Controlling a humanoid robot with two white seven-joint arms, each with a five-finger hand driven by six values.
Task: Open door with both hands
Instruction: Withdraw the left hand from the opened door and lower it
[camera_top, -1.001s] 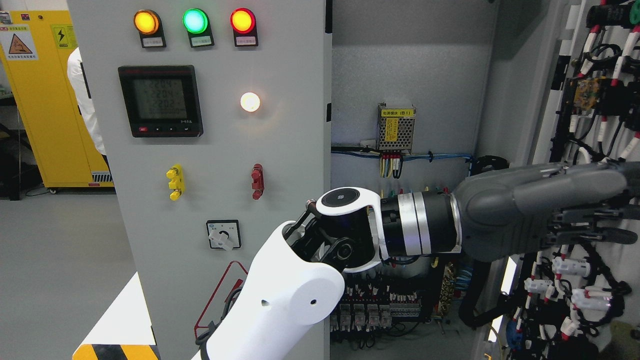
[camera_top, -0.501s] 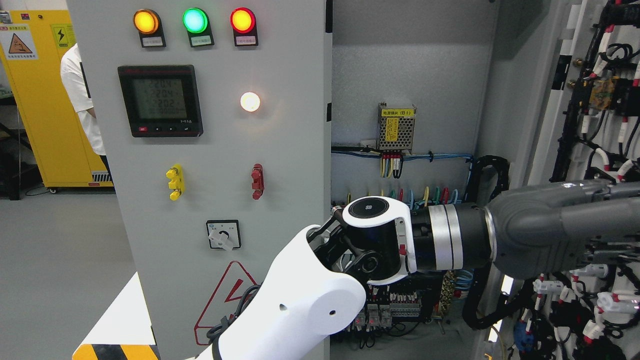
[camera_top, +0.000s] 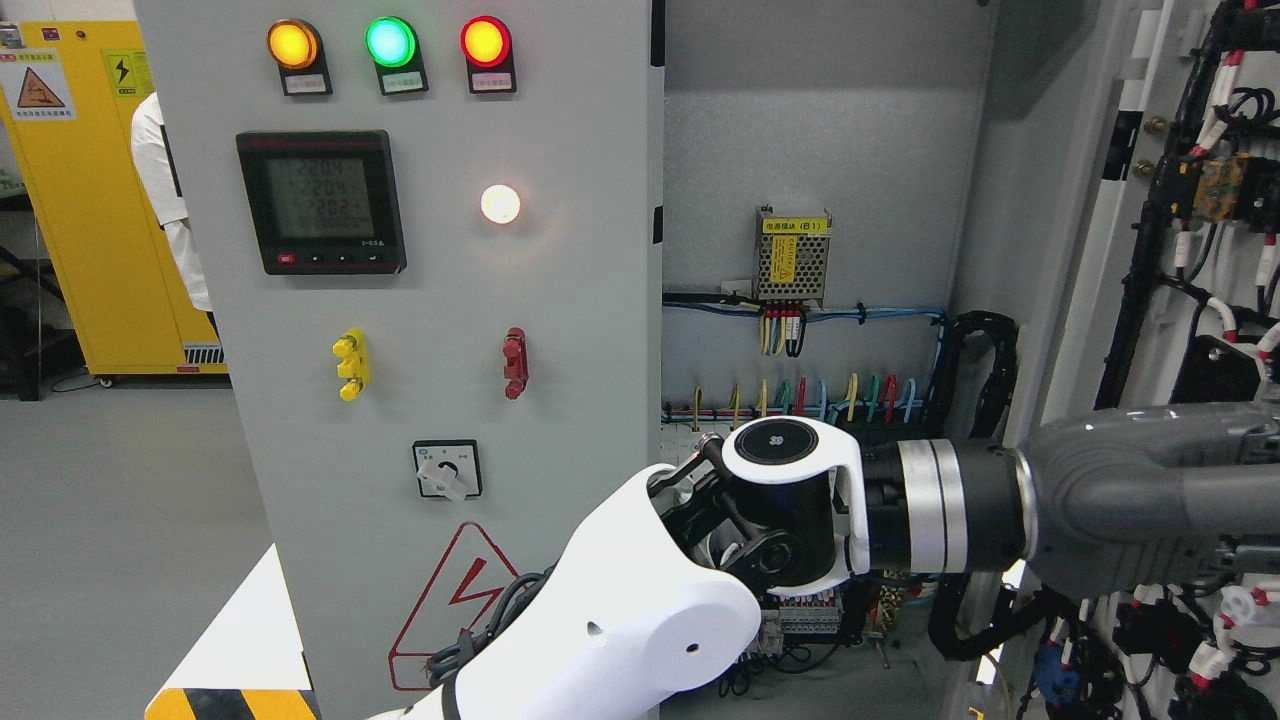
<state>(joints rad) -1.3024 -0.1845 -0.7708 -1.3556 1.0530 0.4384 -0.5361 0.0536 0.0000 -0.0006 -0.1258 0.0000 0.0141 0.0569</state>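
Note:
The cabinet's right door (camera_top: 1120, 250) stands swung open at the far right, its inner face covered with black wiring and red-and-white connectors. My left arm comes up from the bottom edge and reaches across the open cabinet. Its grey left hand (camera_top: 1200, 500) lies against the door's inner face low down, with fingers (camera_top: 1235, 440) stretched out flat and running off the right edge. The hand holds nothing that I can see. The left door (camera_top: 560, 330) is closed and carries lamps, a meter and switches. No right arm shows.
Inside the cabinet (camera_top: 820, 150) are a power supply (camera_top: 792, 258), coloured wires and terminal rows. A black cable chain (camera_top: 985, 350) hangs by the door hinge. A person in white (camera_top: 165, 200) stands behind the left door, near a yellow cabinet (camera_top: 90, 200).
My left arm has moved to the right and lower. The right door has swung further open, so its wiring sits closer to the right edge. The person behind has shifted slightly.

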